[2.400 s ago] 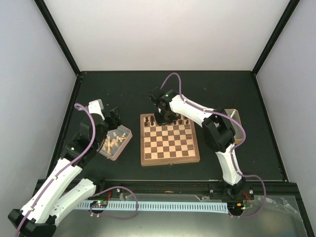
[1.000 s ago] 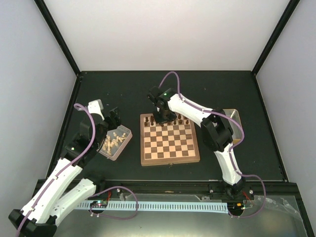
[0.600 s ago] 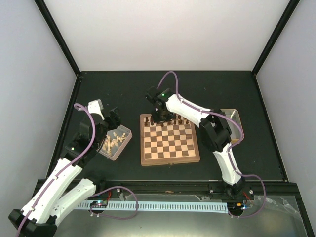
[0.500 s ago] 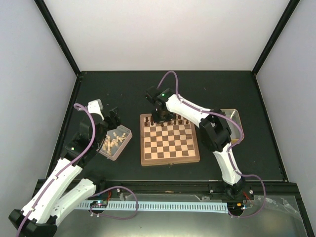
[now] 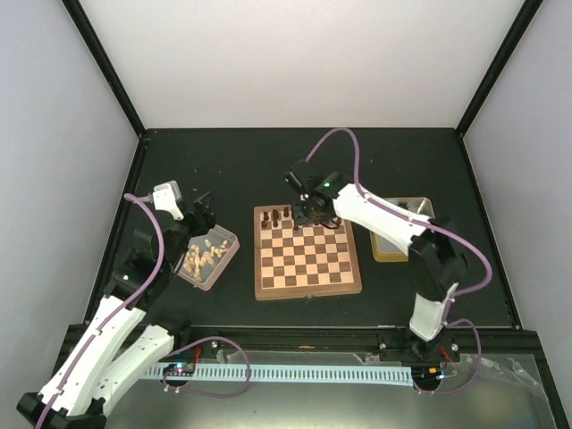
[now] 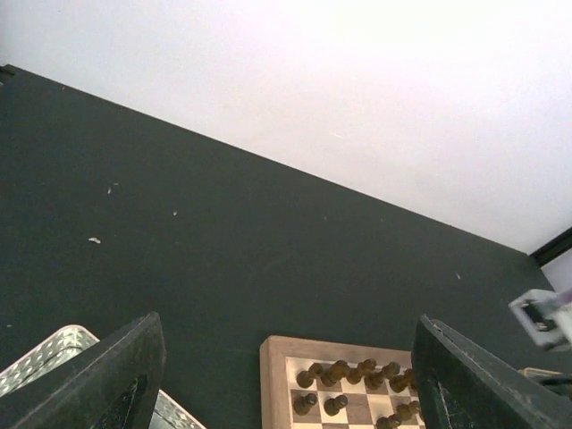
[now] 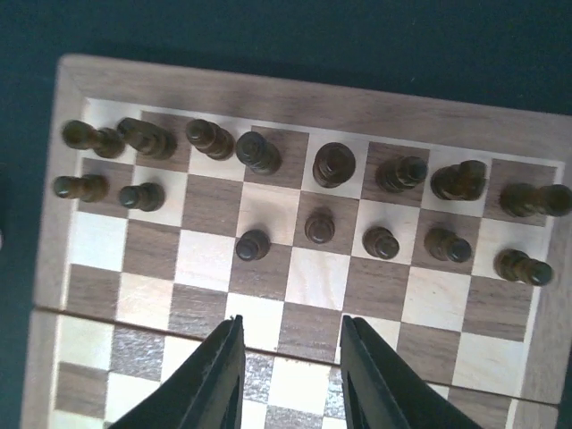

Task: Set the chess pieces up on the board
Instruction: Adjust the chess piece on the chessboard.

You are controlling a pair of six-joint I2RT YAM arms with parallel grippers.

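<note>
The board (image 5: 308, 268) lies mid-table, with several dark chess pieces (image 5: 295, 214) standing in its two far rows. In the right wrist view the back row (image 7: 335, 164) is full, while the second row (image 7: 319, 225) has one bare square near its left end. My right gripper (image 5: 308, 207) hovers over those rows. Its jaws (image 7: 291, 322) are open with only bare squares between them. My left gripper (image 5: 204, 210) hangs open and holds nothing, left of the board and above the tray. The left wrist view shows its fingers (image 6: 134, 375) wide apart, framing the board's far corner (image 6: 273, 357).
A metal tray (image 5: 223, 266) of pale cream pieces (image 5: 206, 255) sits left of the board. A second metal tray (image 5: 407, 228) lies to the board's right, partly under the right arm. Pale walls edge the dark table.
My right gripper has moved right along the far rows from the board's far-left corner and has opened wider. The right arm's elbow has swung right. The left wrist has shifted slightly.
</note>
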